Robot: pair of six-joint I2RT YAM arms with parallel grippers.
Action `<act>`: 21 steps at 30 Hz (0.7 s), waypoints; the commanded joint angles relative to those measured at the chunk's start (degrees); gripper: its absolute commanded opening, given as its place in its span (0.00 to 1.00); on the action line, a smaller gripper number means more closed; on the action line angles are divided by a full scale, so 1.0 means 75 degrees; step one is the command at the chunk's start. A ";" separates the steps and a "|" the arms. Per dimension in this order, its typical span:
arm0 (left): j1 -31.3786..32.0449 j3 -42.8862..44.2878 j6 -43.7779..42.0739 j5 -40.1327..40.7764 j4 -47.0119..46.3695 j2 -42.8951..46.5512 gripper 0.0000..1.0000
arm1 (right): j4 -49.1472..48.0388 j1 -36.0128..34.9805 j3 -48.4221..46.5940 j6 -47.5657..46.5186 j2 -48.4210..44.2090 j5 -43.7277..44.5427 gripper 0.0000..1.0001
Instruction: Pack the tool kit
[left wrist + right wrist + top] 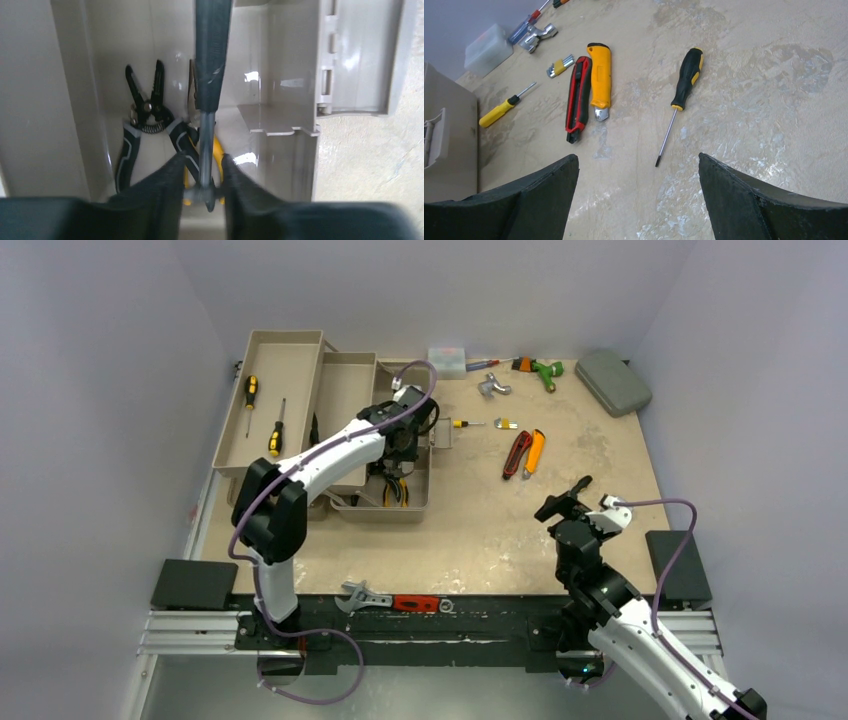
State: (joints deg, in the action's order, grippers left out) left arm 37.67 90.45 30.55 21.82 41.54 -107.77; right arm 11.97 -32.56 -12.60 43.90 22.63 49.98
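Observation:
The beige toolbox (345, 375) lies open at the left with its trays folded out. My left gripper (201, 161) reaches down into its deep compartment (280, 75). Its fingers (170, 175) flank the grey metal shaft of a dark-handled tool (210, 55), with a narrow gap showing on each side of the shaft. Under it lie black-handled pliers (145, 120) and a yellow-handled tool (218, 152). My right gripper (638, 160) hangs wide open and holds nothing, well above the table, with a black-and-yellow screwdriver (686, 80) ahead of it.
Two screwdrivers (262, 412) lie in the far-left tray. On the table are a red knife (578, 97), a yellow knife (600, 80), a small yellow screwdriver (499, 111), hex keys (560, 65), a clear box (447, 361), a grey case (612, 381) and a red-handled wrench (395, 600).

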 commanded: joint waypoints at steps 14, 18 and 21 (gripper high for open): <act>0.0660 -0.1162 -0.1524 -0.1807 -0.0309 0.3080 0.70 | -0.0011 0.0358 -0.3153 -0.1257 0.4082 -0.2173 0.83; 0.0907 -0.1815 -0.1701 -0.1736 -0.0266 0.4163 0.76 | 0.0151 0.1015 -0.4393 -0.1509 0.5603 -0.3362 0.83; 0.1191 -0.2408 -0.1641 -0.1329 -0.0341 0.5032 0.84 | 0.0333 0.1200 -0.5242 -0.1599 0.6551 -0.3762 0.77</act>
State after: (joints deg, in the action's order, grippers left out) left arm 45.19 76.95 20.10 10.41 40.25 -76.79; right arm 12.01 -25.39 -44.84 34.39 65.52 29.08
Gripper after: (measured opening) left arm 0.797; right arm 0.796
